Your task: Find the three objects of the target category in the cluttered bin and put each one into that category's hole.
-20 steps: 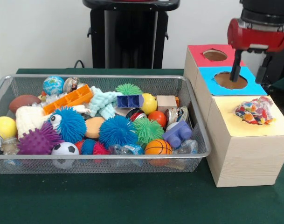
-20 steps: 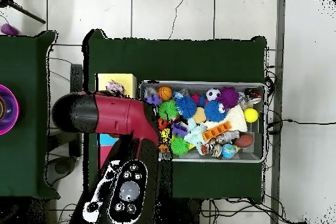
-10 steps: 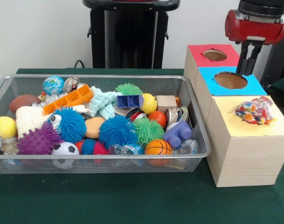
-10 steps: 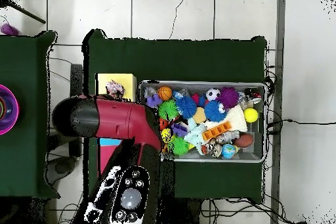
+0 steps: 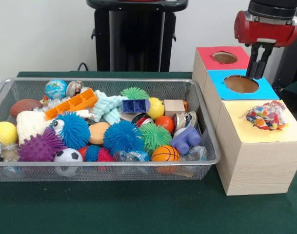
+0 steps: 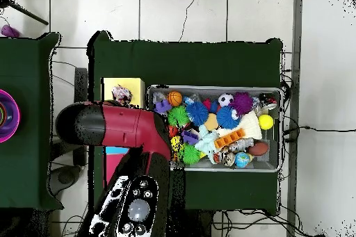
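Above the blue panel's round hole (image 5: 241, 84), gripper (image 5: 257, 74) hung with fingers pressed together, empty.
Wire-mesh bin (image 5: 114, 168) held spiky, smooth and fuzzy toys.

My pincer (image 5: 258, 73) hangs over the wooden box (image 5: 250, 146). The box sits right under it on the green table (image 5: 138, 209). The wire basket (image 5: 104, 165) full of toys sits on the same table, beside the box and off to one side of my pincer.
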